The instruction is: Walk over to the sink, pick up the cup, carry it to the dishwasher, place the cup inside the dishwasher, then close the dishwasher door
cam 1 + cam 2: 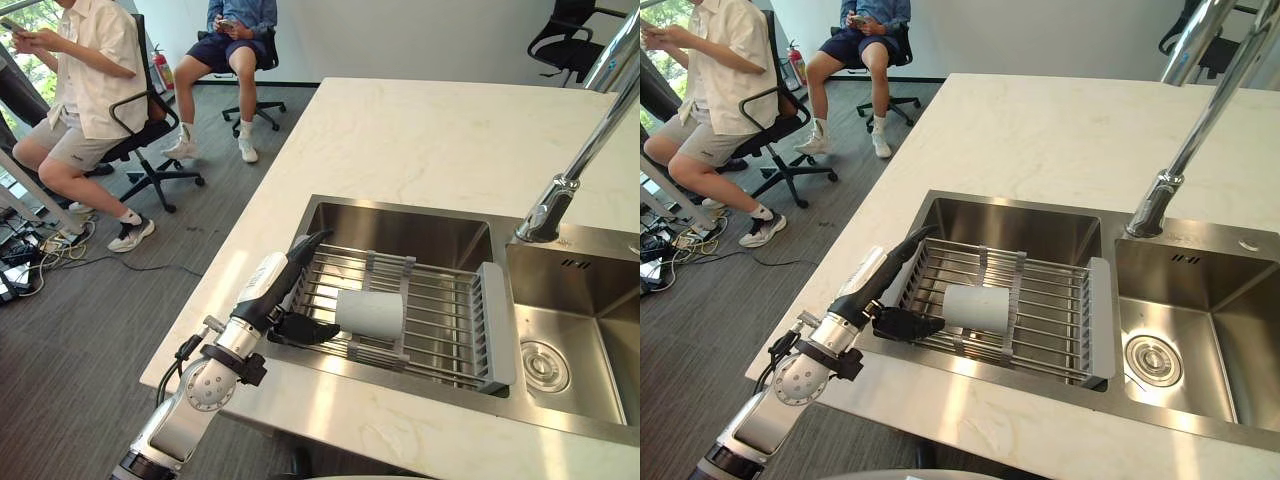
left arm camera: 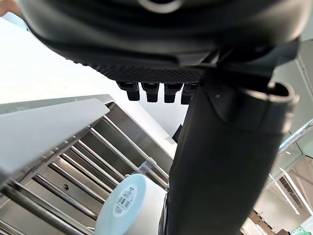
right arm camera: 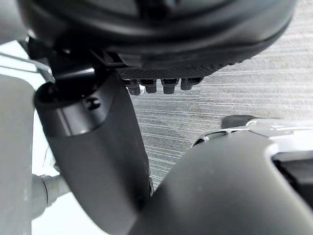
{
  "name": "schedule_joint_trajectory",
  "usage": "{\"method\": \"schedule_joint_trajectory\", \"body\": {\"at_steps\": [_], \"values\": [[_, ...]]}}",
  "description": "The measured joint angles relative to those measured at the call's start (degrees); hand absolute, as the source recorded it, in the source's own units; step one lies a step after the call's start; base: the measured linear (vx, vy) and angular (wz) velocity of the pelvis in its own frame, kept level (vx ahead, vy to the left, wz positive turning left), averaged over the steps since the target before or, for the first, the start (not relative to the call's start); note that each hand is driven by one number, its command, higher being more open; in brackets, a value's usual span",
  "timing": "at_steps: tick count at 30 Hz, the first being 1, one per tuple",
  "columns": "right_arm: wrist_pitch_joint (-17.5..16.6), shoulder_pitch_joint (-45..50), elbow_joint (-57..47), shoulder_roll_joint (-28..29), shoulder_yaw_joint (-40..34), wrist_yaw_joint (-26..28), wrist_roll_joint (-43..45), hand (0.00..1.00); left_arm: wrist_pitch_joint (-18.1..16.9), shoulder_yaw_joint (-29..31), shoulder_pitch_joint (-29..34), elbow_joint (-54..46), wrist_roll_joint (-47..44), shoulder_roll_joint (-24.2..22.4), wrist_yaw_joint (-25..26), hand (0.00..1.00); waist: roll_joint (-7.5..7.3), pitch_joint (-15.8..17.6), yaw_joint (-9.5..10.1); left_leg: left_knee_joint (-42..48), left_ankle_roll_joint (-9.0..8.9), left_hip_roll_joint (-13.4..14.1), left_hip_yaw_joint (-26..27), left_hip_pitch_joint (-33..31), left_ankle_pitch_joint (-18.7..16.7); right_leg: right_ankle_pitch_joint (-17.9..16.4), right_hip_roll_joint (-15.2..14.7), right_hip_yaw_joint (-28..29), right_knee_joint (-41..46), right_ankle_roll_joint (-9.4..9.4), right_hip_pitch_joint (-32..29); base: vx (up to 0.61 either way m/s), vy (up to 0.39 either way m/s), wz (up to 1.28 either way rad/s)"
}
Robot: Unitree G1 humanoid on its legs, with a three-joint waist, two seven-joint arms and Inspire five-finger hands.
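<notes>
1. The left hand reaches into the sink, fingers outstretched and grasping nothing, its thumb just beside the cup.
2. The right hand hangs over grey carpet, fingers relaxed.
3. The pale cup lies on its side on the wire rack in the left basin.
4. Beyond the marble counter, two people sit on office chairs.

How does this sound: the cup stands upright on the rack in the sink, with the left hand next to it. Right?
Not quite. The cup lies on its side on the rack, not upright, as the left eye view shows. The rest holds: the rack sits in the sink and the left hand is next to the cup.
</notes>
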Motion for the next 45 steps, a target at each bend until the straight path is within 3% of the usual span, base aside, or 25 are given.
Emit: {"method": "schedule_joint_trajectory", "body": {"at_steps": [17, 26, 41, 42, 45], "values": [[0.63, -0.38, 1.39, 0.46, -2.01, 0.24, 2.06, 1.0, 1.74, -6.04, -4.8, 4.78, 2.38, -2.29, -0.95, 1.0, 0.71, -0.07, -1.39, -0.02, -0.14, -0.04, -0.12, -0.39, -0.28, 0.12, 0.07, -0.04, -0.9, 0.01, -0.01, 0.0, 0.0, 0.0], [0.64, -0.61, 1.25, 0.17, -2.46, 0.25, 2.19, 1.0, 3.25, -6.3, -8.11, 8.95, 6.44, -5.07, -0.95, 1.0, 1.65, 0.5, -1.79, -0.02, -0.22, -0.02, -0.31, -0.75, -0.35, 0.15, 0.16, -0.28, -1.38, 0.06, -0.03, 0.0, 0.0, 0.0], [1.02, -2.11, 0.98, -0.1, -2.17, 0.25, 2.2, 1.0, 4.54, -7.68, -12.34, 13.53, 14.62, -4.77, -1.04, 1.0, 1.92, 2.26, -3.0, -0.02, -0.62, 0.14, -0.33, -1.16, -0.76, 0.16, 0.37, -0.3, -1.79, 0.07, -0.14, 0.0, 0.0, 0.0], [1.02, -2.2, 0.95, -0.2, -1.9, 0.25, 2.2, 1.0, 4.54, -7.67, -12.55, 13.53, 14.64, -4.63, -1.06, 0.0, 1.92, 2.26, -2.99, -0.02, -0.65, 0.13, -0.33, -1.17, -0.82, 0.17, 0.39, -0.31, -1.99, 0.07, -0.06, 0.0, 0.0, 0.0], [1.02, -2.26, 0.9, -0.36, -1.51, 0.26, 2.19, 1.0, 4.51, -7.67, -12.63, 13.53, 14.67, -4.31, -1.21, 0.0, 1.92, 2.26, -3.0, -0.02, -0.68, 0.13, -0.33, -1.17, -0.88, 0.17, 0.42, -0.32, -2.13, 0.06, 0.01, 0.0, 0.0, 0.0]]}}
